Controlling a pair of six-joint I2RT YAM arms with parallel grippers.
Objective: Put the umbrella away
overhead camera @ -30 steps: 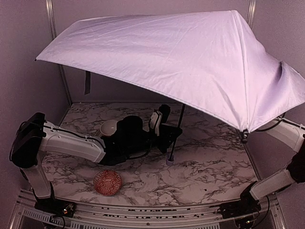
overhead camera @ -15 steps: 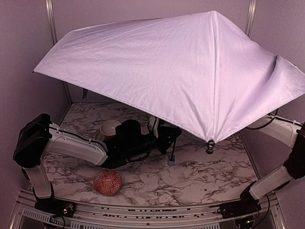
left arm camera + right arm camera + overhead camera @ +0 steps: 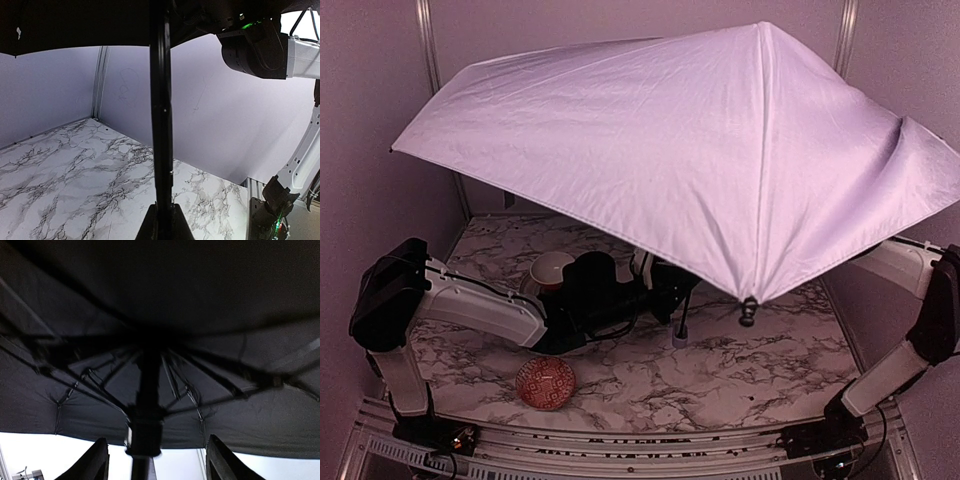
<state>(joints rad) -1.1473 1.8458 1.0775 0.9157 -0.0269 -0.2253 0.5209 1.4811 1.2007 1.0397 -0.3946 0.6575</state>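
— Marble table (image 3: 750, 360), first entry?
— One umbrella (image 3: 700, 170), open, tilted over the table, handle (image 3: 677, 338) low by the marble. Its shaft (image 3: 161, 125) is clamped in the left gripper (image 3: 162, 222).
— And the right gripper (image 3: 157, 440)?
— Hidden under fabric from above; fingers apart either side of the shaft.
— Else?
— Red bowl (image 3: 545, 382), front.

I can read no words, numbers or brand marks in any view. The faint scrawl (image 3: 125, 91) on the far wall (image 3: 210, 125) is too pale to make out.
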